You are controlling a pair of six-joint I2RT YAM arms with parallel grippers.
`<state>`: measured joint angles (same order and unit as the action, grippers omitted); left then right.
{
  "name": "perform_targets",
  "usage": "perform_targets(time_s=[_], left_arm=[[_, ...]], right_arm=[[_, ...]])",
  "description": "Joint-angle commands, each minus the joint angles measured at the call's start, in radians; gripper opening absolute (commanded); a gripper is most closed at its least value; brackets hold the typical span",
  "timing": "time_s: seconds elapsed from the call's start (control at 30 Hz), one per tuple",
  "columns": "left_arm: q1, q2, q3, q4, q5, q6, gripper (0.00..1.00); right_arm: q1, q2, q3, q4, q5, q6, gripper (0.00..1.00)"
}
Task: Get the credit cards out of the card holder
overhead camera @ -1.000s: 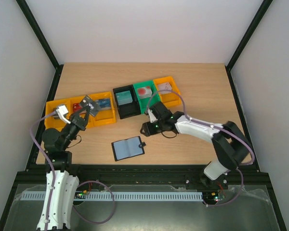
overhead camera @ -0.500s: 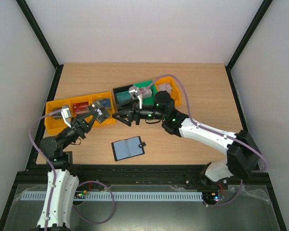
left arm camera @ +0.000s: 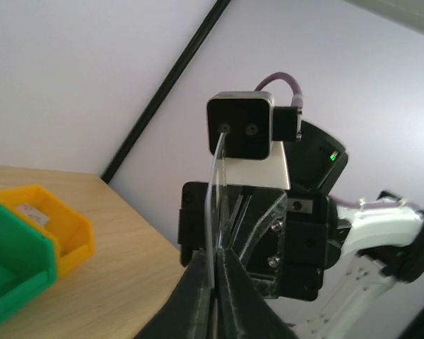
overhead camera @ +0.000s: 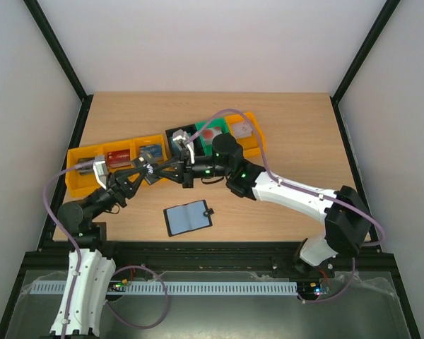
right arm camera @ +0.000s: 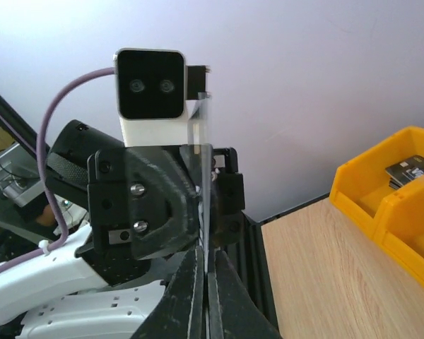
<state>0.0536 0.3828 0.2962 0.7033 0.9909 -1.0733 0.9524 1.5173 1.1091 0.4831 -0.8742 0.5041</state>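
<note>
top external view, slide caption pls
Left gripper and right gripper pinch one thin card; black folding card holder lies open

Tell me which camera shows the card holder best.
The top external view. There the card holder lies open on the table in front of the arms, with its blue-grey inside facing up and its snap tab visible on its right edge. Neither wrist view shows it at all.

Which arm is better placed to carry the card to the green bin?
Right, probably: the right gripper is shut on the credit card, and that arm reaches past the green bin.
</note>
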Motion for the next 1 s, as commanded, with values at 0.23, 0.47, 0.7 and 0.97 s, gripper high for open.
perform_targets(time_s=[0.23, 0.47, 0.7, 0.97], left_arm=[[-0.004, -0.068, 0.303, -0.686, -0.329, 0.969, 0.83], [-0.005, -0.211, 0.286, -0.584, -0.371, 2.014, 0.79], [-0.005, -0.28, 0.067, -0.439, -0.153, 3.014, 0.81], [-0.006, -0.243, 0.123, -0.633, -0.099, 3.238, 0.77]], right_arm=[[-0.083, -0.049, 0.205, -0.477, 0.144, 0.034, 0.02], [-0.109, -0.066, 0.25, -0.672, 0.156, 0.011, 0.02], [-0.066, -0.038, 0.236, -0.595, 0.098, 0.067, 0.02], [0.017, 0.054, 0.3, -0.527, 0.055, 0.101, 0.02]])
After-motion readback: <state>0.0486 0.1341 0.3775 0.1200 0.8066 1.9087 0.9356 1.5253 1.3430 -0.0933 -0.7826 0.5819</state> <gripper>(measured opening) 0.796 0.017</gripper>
